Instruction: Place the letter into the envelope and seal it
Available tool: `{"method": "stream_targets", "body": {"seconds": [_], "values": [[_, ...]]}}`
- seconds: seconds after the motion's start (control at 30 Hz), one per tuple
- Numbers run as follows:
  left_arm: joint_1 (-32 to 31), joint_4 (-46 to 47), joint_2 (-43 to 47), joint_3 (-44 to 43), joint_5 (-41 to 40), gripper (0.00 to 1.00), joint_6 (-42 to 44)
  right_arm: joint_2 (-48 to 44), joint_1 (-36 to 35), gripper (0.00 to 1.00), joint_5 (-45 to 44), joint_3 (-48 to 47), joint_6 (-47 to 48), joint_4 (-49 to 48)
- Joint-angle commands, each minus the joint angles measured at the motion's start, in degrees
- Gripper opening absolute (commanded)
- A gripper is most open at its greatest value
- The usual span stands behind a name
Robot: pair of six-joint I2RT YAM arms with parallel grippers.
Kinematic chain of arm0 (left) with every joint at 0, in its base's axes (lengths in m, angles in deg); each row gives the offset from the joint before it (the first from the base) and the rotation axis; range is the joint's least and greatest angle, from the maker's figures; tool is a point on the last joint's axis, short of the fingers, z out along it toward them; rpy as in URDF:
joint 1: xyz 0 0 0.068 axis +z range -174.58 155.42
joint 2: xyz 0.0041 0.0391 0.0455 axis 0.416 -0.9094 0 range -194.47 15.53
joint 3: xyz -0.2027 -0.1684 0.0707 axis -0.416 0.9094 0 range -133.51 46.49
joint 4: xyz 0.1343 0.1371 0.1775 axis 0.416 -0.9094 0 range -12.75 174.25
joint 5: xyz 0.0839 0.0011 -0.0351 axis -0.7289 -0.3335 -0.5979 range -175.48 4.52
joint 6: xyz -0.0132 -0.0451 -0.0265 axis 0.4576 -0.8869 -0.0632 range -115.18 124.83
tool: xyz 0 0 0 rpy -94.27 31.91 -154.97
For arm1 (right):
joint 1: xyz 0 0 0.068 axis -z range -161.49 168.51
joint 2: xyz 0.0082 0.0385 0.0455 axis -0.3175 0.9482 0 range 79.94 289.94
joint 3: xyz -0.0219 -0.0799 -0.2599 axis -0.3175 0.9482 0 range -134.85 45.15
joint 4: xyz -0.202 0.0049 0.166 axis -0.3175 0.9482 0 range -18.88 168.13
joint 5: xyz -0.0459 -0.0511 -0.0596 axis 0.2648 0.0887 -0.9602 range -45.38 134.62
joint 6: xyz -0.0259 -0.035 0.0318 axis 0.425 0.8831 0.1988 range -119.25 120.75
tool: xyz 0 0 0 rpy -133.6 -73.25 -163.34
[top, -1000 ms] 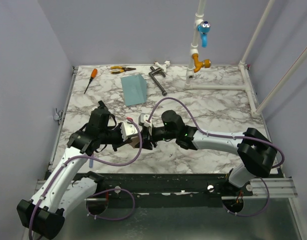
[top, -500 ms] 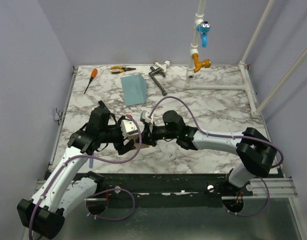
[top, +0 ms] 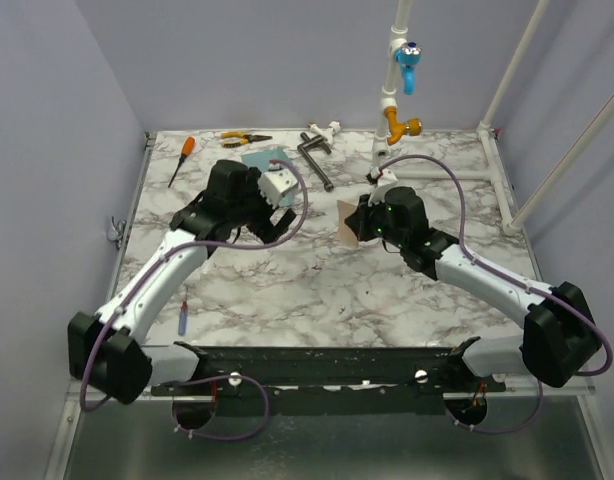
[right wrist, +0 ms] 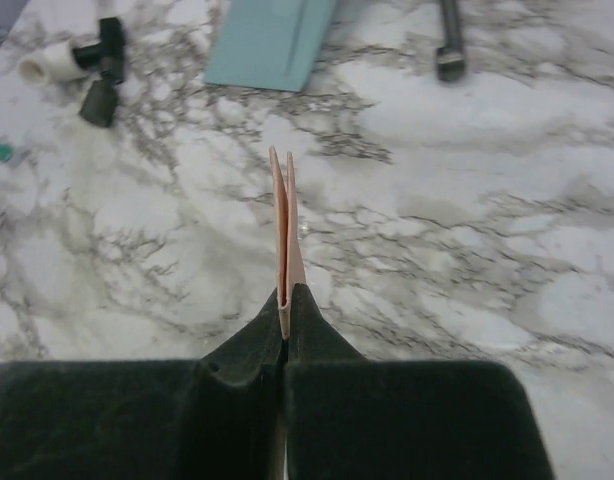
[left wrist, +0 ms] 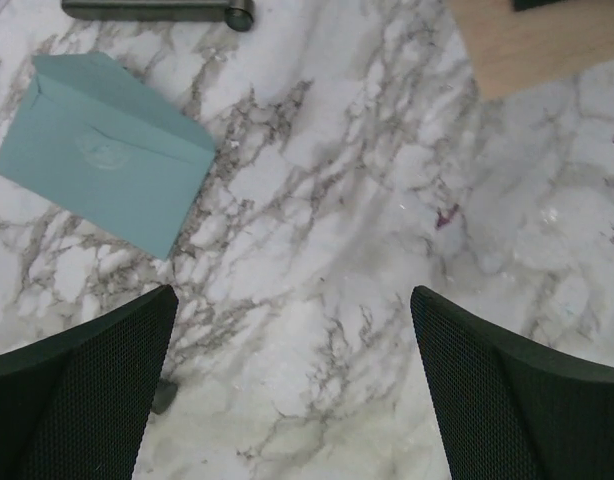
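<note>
- We note the R gripper [right wrist: 285, 298] clamped tight on a pale peach paper letter [right wrist: 284, 215], held edge-up.
- L gripper [left wrist: 292, 305] spread wide, empty, above a teal-blue rectangular paper envelope [left wrist: 107, 165].

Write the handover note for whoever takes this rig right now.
Left gripper: open, holding nothing, above the table, with the envelope off to one side of it.
Right gripper: shut on the letter, which is folded double and held on edge over the table.
Envelope: lying flat on the table, neither gripper touching it.
Done: letter picked up.
Left: get the letter into the envelope, then seal it.
</note>
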Motion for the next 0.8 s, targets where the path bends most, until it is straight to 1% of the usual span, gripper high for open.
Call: {"method": "stream_targets", "body": {"seconds": [0.0,0.13,0.2,0.33,0.4,0.6,0.77], "values": [[-2.02,5.02,-16.66,-12.29,-13.6,0.99,-6.45,-2.83,2.63,0.01,-9.41,0.6,-2.04,10.14],[-2.41,5.15,-31.75,-27.39,-20.14,0.99,-14.51,-3.91,2.7,0.01,-11.86,-1.45,0.18,13.6],[-2.42,5.07,-38.47,-34.46,-25.41,0.99,-19.13,-4.67,2.8,0.01,-13.3,-2.36,1.03,14.86],[-2.42,4.65,-48.93,-46.11,-31.82,0.99,-26.06,-5.12,2.91,0.01,-13.25,-4.07,5.01,16.98],[-2.72,3.0,-53.27,-50.75,-33.58,0.99,-27.21,-5.05,2.93,0.01,-14.44,-5.07,6.37,18.63],[-3.04,-0.22,-61.66,-58.25,-37.44,0.99,-27.97,-5.91,3.02,0.01,-14.87,-4.51,9.0,17.84],[-2.37,-3.27,-65.46,-60.27,-37.89,0.98,-29.48,-6.02,3.1,0.01,-14.13,-4.8,10.14,17.5]]}}
